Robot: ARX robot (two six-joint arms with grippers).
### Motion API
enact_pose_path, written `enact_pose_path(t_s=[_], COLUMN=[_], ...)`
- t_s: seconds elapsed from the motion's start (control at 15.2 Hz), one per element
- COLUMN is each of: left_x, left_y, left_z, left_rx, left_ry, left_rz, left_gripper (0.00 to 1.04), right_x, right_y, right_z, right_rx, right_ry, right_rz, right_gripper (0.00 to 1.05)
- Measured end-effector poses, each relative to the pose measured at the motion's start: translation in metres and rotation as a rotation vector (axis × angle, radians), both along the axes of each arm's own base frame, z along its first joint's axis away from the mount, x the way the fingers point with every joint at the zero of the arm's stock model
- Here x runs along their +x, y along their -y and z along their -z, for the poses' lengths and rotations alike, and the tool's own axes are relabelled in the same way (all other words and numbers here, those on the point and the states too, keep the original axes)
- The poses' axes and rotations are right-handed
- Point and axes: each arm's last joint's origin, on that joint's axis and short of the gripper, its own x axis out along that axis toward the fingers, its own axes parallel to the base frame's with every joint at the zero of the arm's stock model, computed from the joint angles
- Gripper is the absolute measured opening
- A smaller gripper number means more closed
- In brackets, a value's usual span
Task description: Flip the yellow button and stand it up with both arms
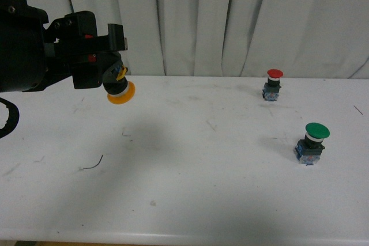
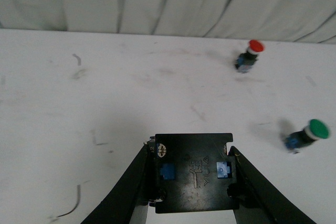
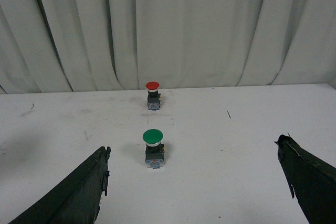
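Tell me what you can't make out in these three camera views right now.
Contact block of the yellow button: front view, mostly covered by the left hand.
Its cap: left wrist view, hidden behind its own block.
Lettering on that block: left wrist view, dark on dark, hard to read.
The right hand: absent from the front view; the right wrist view's lower edge cuts off its fingers.

The black left gripper (image 1: 110, 61) holds the yellow button (image 1: 121, 93), which has an orange-yellow cap and a black block with two blue insets. Well away from that gripper are a red-capped button (image 1: 274, 74) and a green-capped button (image 1: 316, 131), both with blue-and-black bases. The table (image 1: 190, 182) is white with grey scuffs, and the curtain (image 1: 230, 21) is pale grey.
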Motion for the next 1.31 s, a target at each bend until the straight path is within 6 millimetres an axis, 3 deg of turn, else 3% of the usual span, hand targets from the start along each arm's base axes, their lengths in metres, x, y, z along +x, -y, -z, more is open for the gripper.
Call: enact_pose_path(t_s=[0.07, 0.13, 0.2, 0.33, 0.59, 1.31], left_x=[-0.016, -0.026, -0.028, -0.026, -0.024, -0.022], left_y=[-0.003, -0.003, -0.008, -0.003, 0.005, 0.007], left_z=[-0.008, -0.002, 0.007, 0.019, 0.025, 0.013], left_rx=[-0.279, -0.516, -0.725, -0.798, -0.871, -0.898], left_ry=[0.079, 0.102, 0.129, 0.025, -0.053, -0.009], left_rz=[0.181, 0.346, 0.401, 0.387, 0.364, 0.358], left_gripper=[0.36, 0.36, 0.36, 0.36, 0.36, 0.36], right_x=[0.0, 0.0, 0.0, 0.0, 0.0, 0.0], right_y=[0.0, 0.0, 0.0, 0.0, 0.0, 0.0], right_z=[0.0, 0.0, 0.0, 0.0, 0.0, 0.0], right_rx=[0.0, 0.0, 0.0, 0.0, 0.0, 0.0], right_ry=[0.0, 0.0, 0.0, 0.0, 0.0, 0.0], right_rz=[0.0, 0.0, 0.0, 0.0, 0.0, 0.0], right_gripper=[0.98, 0.98, 0.98, 0.98, 0.98, 0.98])
